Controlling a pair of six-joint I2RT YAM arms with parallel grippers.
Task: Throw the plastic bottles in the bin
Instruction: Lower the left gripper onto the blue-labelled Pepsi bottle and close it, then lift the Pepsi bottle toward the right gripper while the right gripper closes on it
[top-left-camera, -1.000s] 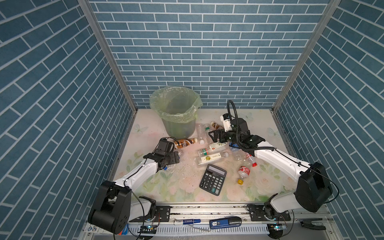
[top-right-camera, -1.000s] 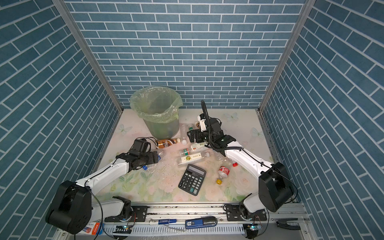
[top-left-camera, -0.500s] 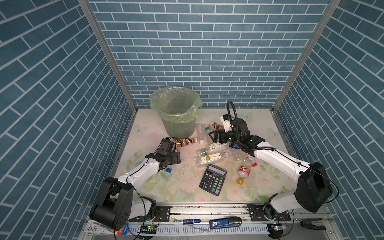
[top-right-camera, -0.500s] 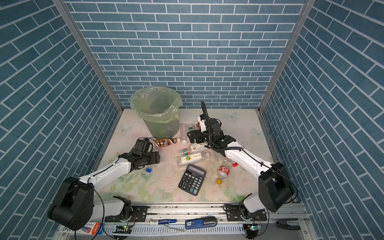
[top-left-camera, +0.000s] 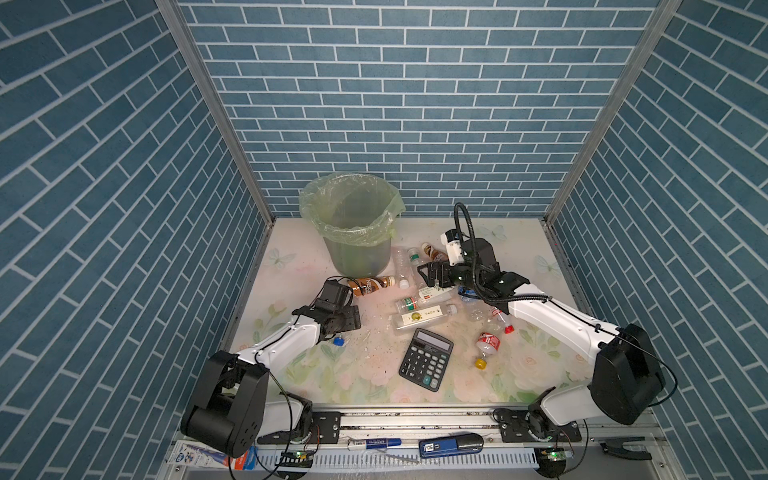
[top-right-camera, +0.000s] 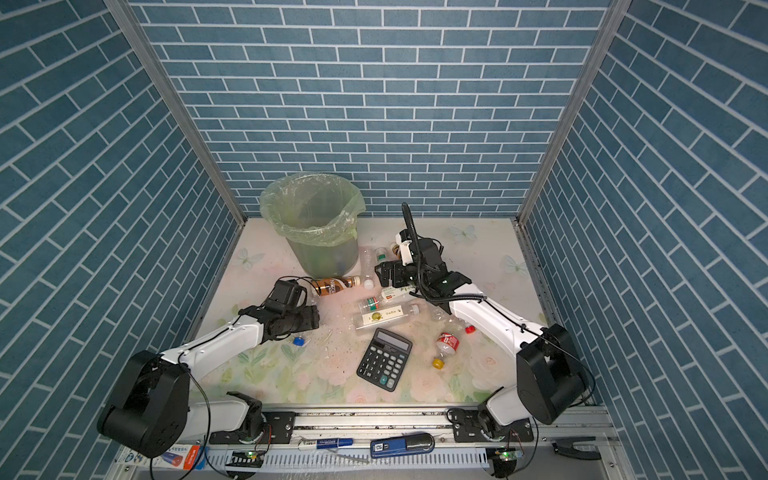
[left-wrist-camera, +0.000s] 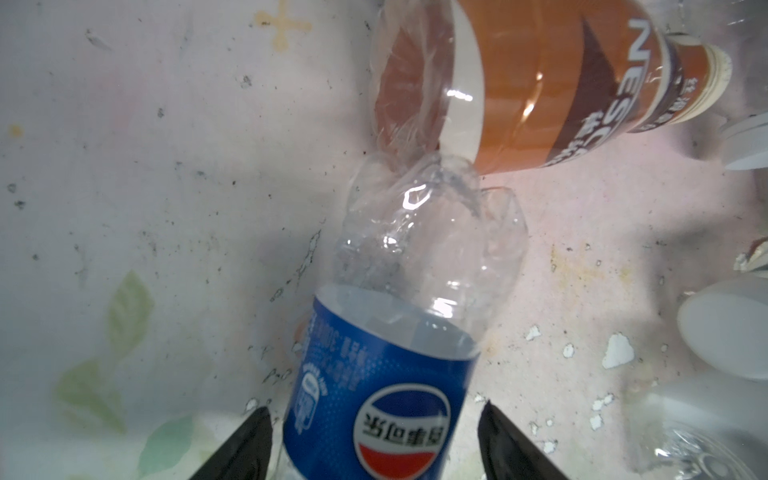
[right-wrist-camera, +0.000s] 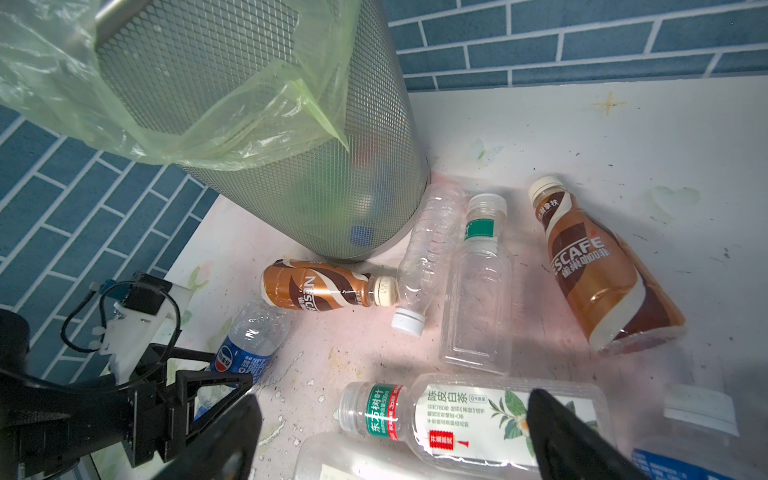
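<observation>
A calculator (top-left-camera: 426, 365) lies nearest. Beyond it the left gripper (left-wrist-camera: 374, 409) straddles a lying blue-label bottle (left-wrist-camera: 386, 365), fingers apart, slim gaps each side. The right gripper (right-wrist-camera: 392, 397) hangs wide open over a white-label bottle (right-wrist-camera: 469, 419) among others. The bin (top-left-camera: 353, 232) stands behind.

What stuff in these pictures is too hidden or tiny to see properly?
- Round grey mesh bin: right wrist view, its pale green bag and mesh blur what's inside.
- Clear plastic bottle with blue label: left wrist view, bottom edge cuts off its cap end.
- Black calculator: both top views, key labels too small.
</observation>
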